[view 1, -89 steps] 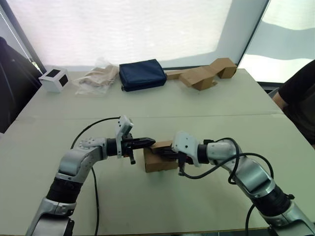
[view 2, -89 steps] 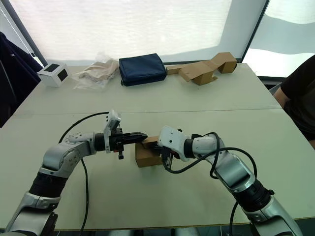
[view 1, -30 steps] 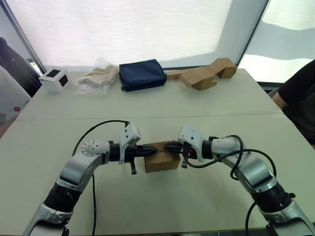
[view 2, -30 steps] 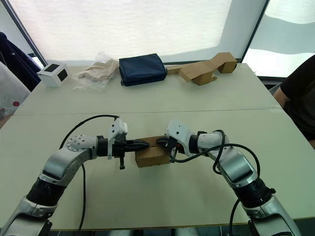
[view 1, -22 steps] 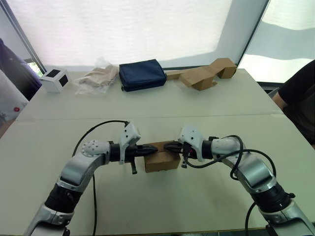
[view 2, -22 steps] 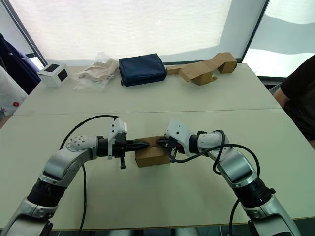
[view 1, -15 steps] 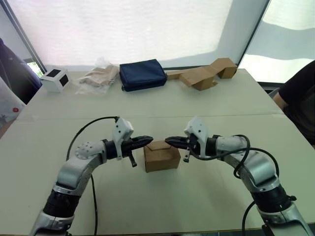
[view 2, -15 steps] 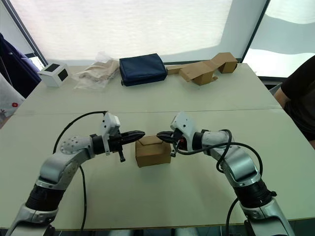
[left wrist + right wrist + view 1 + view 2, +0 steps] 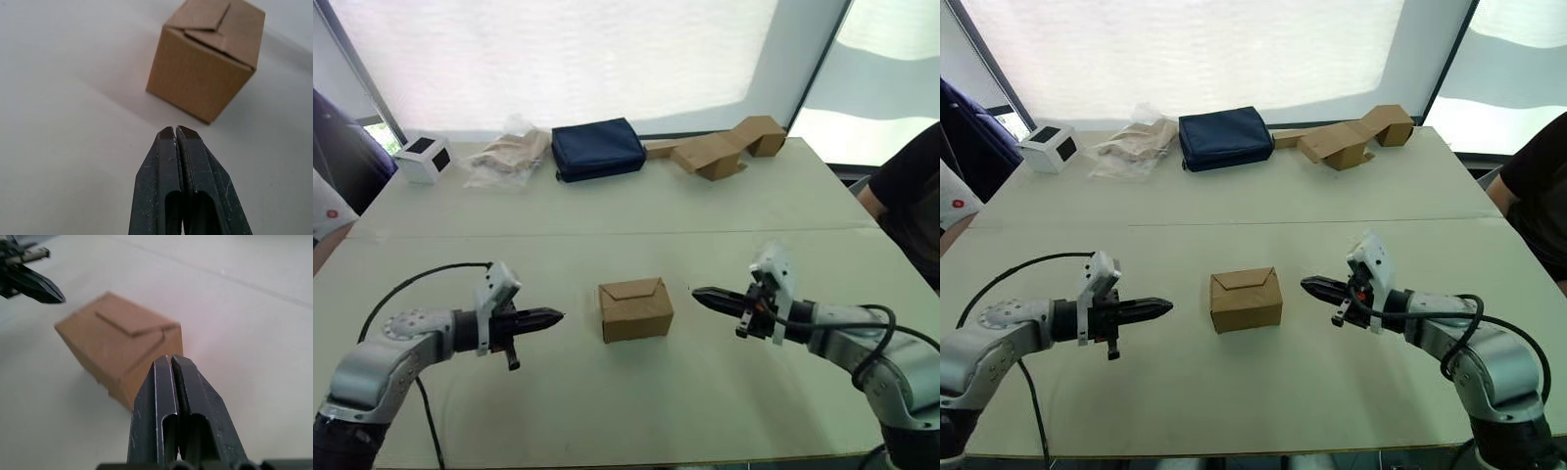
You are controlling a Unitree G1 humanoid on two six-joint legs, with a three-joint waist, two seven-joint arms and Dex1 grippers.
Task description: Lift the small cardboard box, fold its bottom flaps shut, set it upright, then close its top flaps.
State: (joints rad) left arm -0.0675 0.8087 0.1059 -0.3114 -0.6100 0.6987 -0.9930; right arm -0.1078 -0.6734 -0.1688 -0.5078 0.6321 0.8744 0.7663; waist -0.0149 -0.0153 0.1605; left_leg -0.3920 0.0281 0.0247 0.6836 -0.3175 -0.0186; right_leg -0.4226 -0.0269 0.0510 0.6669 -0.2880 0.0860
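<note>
Head views, box: the small cardboard box [image 9: 635,308] stands upright on the pale table [image 9: 636,211], well back from the front edge, midway between the two grippers and apart from both.
Head views, lid: the top flaps [image 9: 631,289] lie folded down flat, one with a tapered envelope-like edge across the top face.
Head views, left gripper: the left gripper [image 9: 554,316] hovers low over the table on the box's left side, its tips pointing at the box, its two black fingers pressed together on nothing.
Head views, right gripper: the right gripper [image 9: 699,294] hovers on the box's right side, pointing at the box, its fingers also together and empty.
Head views, far edge: a white cube with black marks [image 9: 421,159], a crumpled clear bag [image 9: 509,154], a navy pouch [image 9: 597,149] and a bent brown cardboard piece [image 9: 717,150] lie in a row, well apart from the box.
Head views, margins: a person's dark sleeve [image 9: 909,206] shows at the right edge.
Left wrist view: the black fingers [image 9: 164,186] meet with no gap; beyond them the box sits on the table, one corner toward the camera, lid closed.
Right wrist view: the fingers [image 9: 193,416] are closed together; the box lies just past the tips, and the left gripper shows on its far side.
</note>
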